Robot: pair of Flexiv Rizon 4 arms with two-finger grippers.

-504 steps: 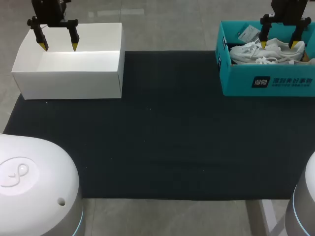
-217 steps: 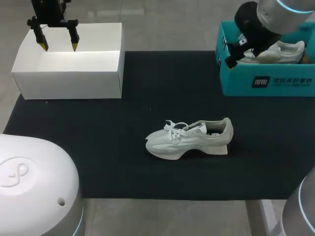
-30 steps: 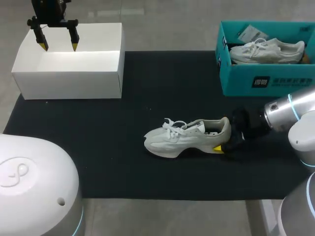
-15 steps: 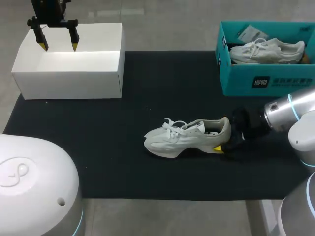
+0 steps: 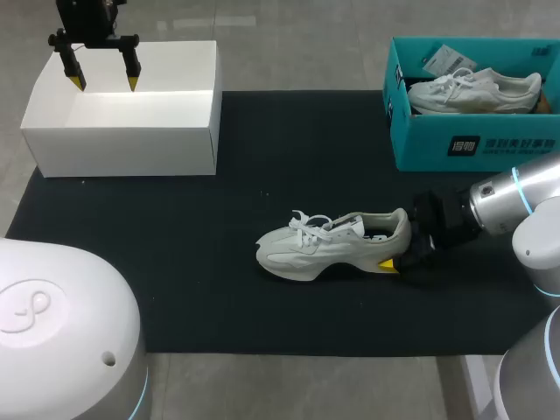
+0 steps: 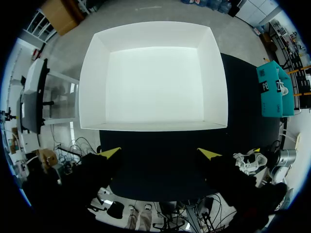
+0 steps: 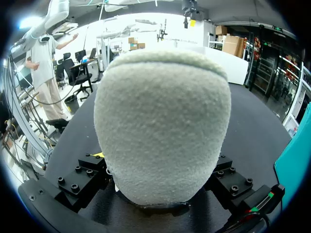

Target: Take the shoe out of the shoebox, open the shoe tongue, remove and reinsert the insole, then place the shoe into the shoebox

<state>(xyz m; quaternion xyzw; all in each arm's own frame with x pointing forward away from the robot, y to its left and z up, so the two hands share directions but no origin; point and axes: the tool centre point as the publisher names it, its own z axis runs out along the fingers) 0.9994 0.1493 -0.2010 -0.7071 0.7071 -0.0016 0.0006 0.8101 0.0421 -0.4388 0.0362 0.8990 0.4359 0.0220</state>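
Mat [image 5: 219, 289]: dark, shoe [image 5: 332, 245] upright at its middle.
Right fingers [image 5: 386, 263]: clamped on shoe heel.
Left fingers [image 5: 132, 83]: spread wide over white box [image 5: 122, 131].

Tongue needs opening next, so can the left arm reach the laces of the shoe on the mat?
Probably yes: the left gripper hangs over the white box, bare mat lies between, and the right gripper sits at the heel end of the shoe.

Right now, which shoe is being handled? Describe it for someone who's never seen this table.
On the dark mat, just right of centre, a pale laced shoe stands alone, heel at the right gripper. Unlike its twin in the teal shoebox, it is out on the mat.
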